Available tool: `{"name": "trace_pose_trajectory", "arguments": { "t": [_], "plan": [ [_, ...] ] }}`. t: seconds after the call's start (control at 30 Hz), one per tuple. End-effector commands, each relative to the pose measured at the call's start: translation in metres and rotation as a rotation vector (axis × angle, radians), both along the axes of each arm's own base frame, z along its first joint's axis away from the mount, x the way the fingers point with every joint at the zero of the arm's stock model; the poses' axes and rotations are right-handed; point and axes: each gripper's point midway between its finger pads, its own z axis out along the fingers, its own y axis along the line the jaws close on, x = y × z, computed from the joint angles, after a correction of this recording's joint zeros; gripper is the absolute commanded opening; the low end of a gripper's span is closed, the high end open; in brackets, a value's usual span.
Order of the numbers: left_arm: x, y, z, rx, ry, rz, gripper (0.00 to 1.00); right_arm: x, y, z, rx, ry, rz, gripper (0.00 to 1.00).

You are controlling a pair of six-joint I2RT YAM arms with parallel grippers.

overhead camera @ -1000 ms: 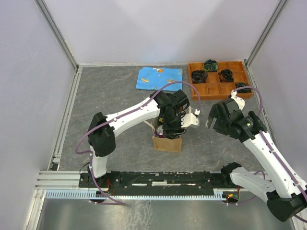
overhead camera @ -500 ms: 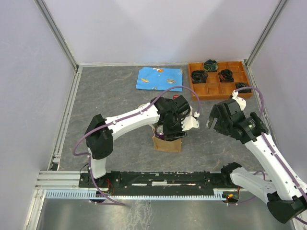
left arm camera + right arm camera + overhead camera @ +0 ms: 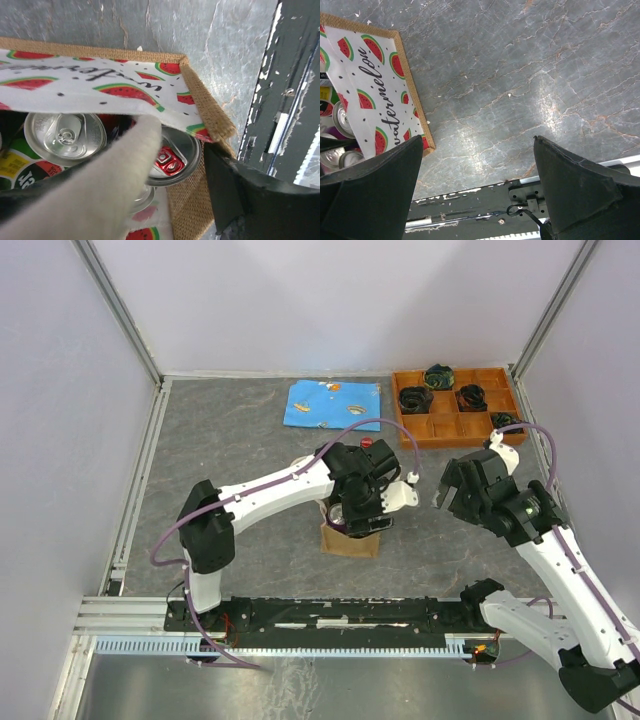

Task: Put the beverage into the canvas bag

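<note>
Bev can [image 3: 170, 160] sits upright inside canvas bag [image 3: 207, 117] next to another can [image 3: 65, 135], L gripper [image 3: 180, 145] jaws parted, prob loose round its top, R gripper [image 3: 479, 140] wide open holding nothing; can's stiff, slick, hefty if full, so pinch across sidewall under rim, moderate force.

Rough burlap canvas bag [image 3: 210, 120], shiny metal cans [image 3: 65, 137]

The white-and-black left arm [image 3: 270, 485] stretches forward toward the centre. Its wrist is bent so the left gripper [image 3: 182, 150] points down at a slant, with its white-padded and dark fingers [image 3: 110, 190] parted. The white-and-black right arm [image 3: 560, 560] is raised, and the right gripper [image 3: 477, 145] is spread wide and grasps nothing.
</note>
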Motion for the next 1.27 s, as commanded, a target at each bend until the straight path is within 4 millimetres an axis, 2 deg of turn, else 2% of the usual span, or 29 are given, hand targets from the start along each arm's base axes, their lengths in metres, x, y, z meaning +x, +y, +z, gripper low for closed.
{"name": "trace_pose_trajectory", "arguments": {
  "t": [0.0, 0.1, 0.33, 0.43, 0.57, 0.7, 0.9, 1.03, 1.1, 1.23],
  "plan": [
    [-0.033, -0.023, 0.056, -0.157, 0.081, -0.030, 0.78, -0.001, -0.002, 0.005, 0.015, -0.020, -0.022, 0.99],
    [-0.039, -0.025, 0.066, -0.179, 0.105, -0.044, 0.82, 0.000, -0.001, 0.005, 0.020, -0.022, -0.023, 0.99],
    [-0.039, -0.020, 0.086, -0.216, 0.080, -0.039, 0.83, 0.001, 0.001, 0.005, 0.028, -0.022, -0.021, 0.99],
    [-0.025, -0.015, 0.103, -0.260, 0.042, 0.006, 0.84, 0.006, 0.006, 0.008, 0.041, -0.042, 0.000, 0.99],
    [0.011, 0.001, 0.137, -0.376, 0.041, 0.162, 0.84, 0.021, 0.023, 0.024, 0.100, -0.128, 0.079, 0.99],
    [0.060, 0.030, 0.173, -0.535, 0.006, 0.368, 0.84, 0.035, 0.033, 0.039, 0.127, -0.195, 0.114, 0.99],
    [0.124, 0.091, 0.218, -0.728, -0.162, 0.664, 0.85, 0.047, 0.045, 0.046, 0.162, -0.232, 0.137, 0.99],
    [0.147, 0.134, 0.220, -0.756, -0.239, 0.814, 0.87, 0.052, 0.054, 0.049, 0.198, -0.268, 0.168, 0.99],
    [0.155, 0.155, 0.212, -0.753, -0.240, 0.888, 0.87, 0.053, 0.054, 0.048, 0.201, -0.267, 0.163, 0.99],
    [0.157, 0.171, 0.198, -0.758, -0.206, 0.964, 0.87, 0.055, 0.053, 0.046, 0.177, -0.245, 0.160, 0.99]
  ]
}}
